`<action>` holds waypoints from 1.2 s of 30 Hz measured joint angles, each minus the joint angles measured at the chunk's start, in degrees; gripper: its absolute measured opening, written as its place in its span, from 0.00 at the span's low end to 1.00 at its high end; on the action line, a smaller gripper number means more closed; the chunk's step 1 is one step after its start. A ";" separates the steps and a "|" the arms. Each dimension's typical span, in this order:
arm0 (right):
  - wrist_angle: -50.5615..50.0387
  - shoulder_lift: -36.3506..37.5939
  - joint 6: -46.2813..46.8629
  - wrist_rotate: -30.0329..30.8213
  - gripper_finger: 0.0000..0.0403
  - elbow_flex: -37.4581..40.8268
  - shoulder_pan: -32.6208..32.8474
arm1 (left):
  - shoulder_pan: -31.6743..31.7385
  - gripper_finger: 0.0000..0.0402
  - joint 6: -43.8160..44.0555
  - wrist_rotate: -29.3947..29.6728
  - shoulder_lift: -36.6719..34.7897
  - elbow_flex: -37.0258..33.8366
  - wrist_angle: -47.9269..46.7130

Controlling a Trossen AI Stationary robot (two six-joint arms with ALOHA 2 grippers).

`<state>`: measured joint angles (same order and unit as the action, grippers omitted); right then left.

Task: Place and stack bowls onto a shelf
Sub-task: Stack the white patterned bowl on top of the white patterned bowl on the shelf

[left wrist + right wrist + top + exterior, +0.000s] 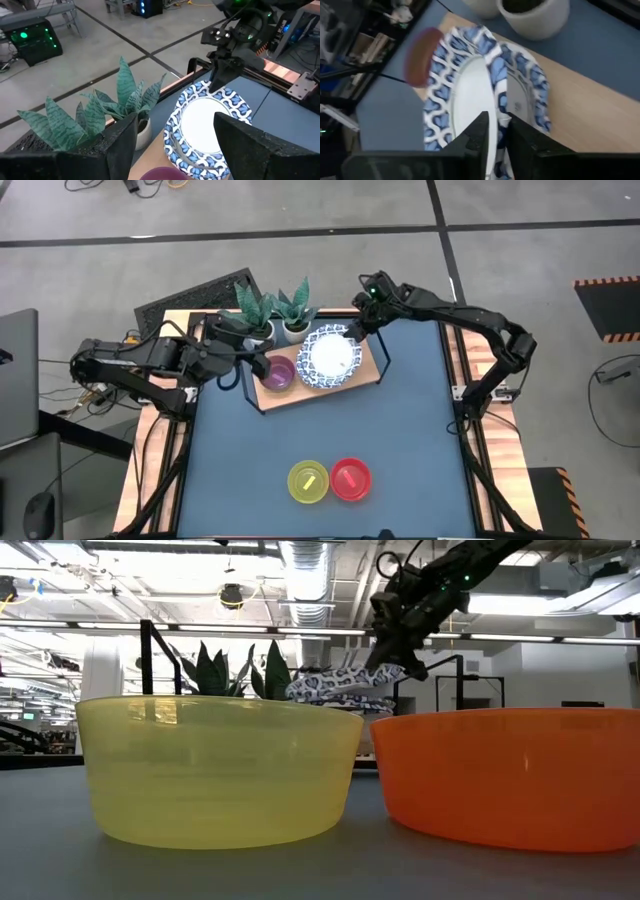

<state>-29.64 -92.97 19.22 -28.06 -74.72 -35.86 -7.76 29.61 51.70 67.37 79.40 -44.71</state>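
Observation:
The shelf (372, 366), a light wooden board in a black wire frame, stands at the table's far middle. On it lie a purple bowl (277, 374) and a stack of white bowls with blue patterned rims (330, 360). My right gripper (357, 330) is at the stack's far rim, shut on the top bowl (465, 95), which sits tilted. My left gripper (175, 122) is open, just left of the purple bowl (160, 174), touching nothing. The yellow bowl (308, 481) and the red bowl (350, 479) rest on the table near its near edge. No green bowl shows. My right gripper pinches the top bowl's blue patterned rim (498, 107) between its two fingers, one inside the bowl and one outside. The fingers come slanting down from the far right. The bowl (345, 685) is tilted, its held side raised and its other side on the stack below.
Two small white pots with green plants (258, 328) (297, 326) stand at the shelf's far left, close to my left gripper. The blue tabletop (330, 430) lies bare between the shelf and the two near bowls. Wooden rails (462, 380) run along the table's sides.

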 joint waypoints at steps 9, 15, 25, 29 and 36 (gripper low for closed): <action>0.11 -0.09 -1.07 1.76 0.43 -0.67 1.56 | 0.29 0.62 0.15 -0.08 0.00 0.00 0.00; -0.16 2.92 -1.11 2.48 0.48 -0.78 0.61 | 0.29 0.62 0.20 -0.46 0.00 0.00 0.00; -7.53 9.48 -3.62 8.46 0.38 -0.79 3.24 | 0.32 0.62 0.24 -2.48 0.00 0.00 -0.03; -11.50 8.97 -7.67 12.96 0.25 -0.75 8.94 | 0.32 0.62 0.26 -5.21 0.00 0.00 -0.40; -10.57 4.46 -10.01 19.53 0.07 -0.74 17.86 | 0.31 0.62 2.61 -6.91 0.02 0.00 -4.27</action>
<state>-40.21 -88.50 9.21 -8.54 -75.46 -18.00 -7.44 32.22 44.79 67.40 79.40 -48.98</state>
